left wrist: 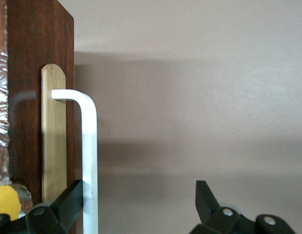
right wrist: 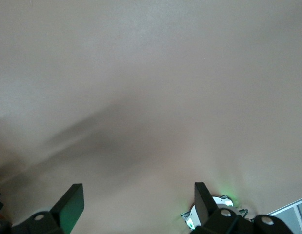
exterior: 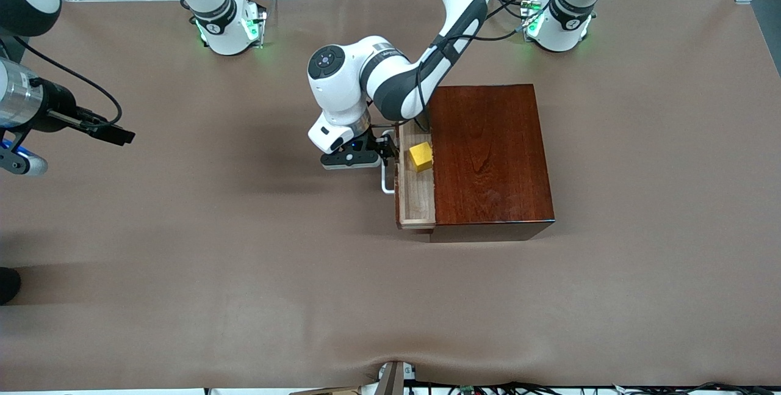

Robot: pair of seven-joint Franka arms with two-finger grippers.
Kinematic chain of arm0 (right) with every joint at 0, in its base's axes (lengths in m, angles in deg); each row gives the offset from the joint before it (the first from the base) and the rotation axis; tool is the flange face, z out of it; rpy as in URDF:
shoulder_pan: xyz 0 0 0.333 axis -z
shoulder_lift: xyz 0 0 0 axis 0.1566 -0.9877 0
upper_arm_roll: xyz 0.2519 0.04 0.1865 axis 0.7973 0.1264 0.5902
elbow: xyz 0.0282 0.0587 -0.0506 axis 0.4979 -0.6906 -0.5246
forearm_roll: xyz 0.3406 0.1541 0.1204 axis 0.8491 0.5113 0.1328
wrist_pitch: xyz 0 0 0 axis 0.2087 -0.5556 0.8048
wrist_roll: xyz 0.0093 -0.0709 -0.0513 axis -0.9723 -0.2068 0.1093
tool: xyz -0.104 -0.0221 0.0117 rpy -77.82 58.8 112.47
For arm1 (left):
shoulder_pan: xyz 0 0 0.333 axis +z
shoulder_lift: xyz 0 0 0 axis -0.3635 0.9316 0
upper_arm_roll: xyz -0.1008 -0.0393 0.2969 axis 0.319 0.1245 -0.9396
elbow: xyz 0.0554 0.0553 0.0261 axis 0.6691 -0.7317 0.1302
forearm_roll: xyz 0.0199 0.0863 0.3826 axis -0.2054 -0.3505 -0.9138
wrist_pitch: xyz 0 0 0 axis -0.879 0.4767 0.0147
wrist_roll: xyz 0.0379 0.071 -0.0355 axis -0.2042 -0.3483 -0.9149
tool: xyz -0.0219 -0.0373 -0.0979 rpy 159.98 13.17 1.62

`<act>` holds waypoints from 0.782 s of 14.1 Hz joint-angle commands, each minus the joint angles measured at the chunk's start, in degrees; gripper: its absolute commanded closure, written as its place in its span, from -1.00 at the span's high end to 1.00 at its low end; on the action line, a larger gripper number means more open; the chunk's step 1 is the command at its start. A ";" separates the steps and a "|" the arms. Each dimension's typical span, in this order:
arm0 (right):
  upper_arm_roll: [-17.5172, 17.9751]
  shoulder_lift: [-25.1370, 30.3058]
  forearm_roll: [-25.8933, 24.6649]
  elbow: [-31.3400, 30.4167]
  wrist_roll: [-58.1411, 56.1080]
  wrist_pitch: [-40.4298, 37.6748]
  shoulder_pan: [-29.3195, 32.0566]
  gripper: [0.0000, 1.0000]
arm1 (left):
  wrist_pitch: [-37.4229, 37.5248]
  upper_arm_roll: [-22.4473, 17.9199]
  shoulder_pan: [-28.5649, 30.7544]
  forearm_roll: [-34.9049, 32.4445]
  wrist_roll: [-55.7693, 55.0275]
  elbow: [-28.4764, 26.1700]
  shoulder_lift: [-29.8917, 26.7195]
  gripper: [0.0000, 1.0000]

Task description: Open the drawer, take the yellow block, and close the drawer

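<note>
The dark reddish-brown box [exterior: 491,151] stands mid-table, and its pale-wood drawer [exterior: 417,199] is pulled partly out toward the right arm's end. The yellow block [exterior: 421,157] lies in the open drawer; a corner of it [left wrist: 4,202] shows in the left wrist view. My left gripper [exterior: 388,148] is open at the white bar handle [exterior: 385,180]. The handle [left wrist: 90,161] runs just inside one finger [left wrist: 71,197], with the other finger [left wrist: 204,195] well clear. My right gripper [exterior: 122,135] waits open above bare table near the right arm's end, its fingers [right wrist: 72,202] holding nothing.
Brown cloth [exterior: 244,273] covers the whole table. The two arm bases [exterior: 229,25] [exterior: 558,22] stand at the table's edge farthest from the front camera. A dark object [exterior: 7,285] pokes in at the right arm's end. The left forearm [exterior: 427,77] hangs over the box's corner.
</note>
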 commanded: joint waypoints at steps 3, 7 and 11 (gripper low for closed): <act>0.16 0.36 1.03 0.50 0.55 -0.53 0.54 1.00 | -1.87 0.54 -0.28 0.60 -1.08 1.85 1.14 1.00; 0.07 0.45 1.03 0.50 0.37 -0.62 0.62 1.00 | -2.92 0.98 -0.98 0.77 -1.95 1.85 1.49 1.00; 0.07 0.45 0.94 0.42 0.28 -0.62 0.62 1.00 | -3.97 1.15 -1.07 0.86 -2.39 2.20 1.85 1.00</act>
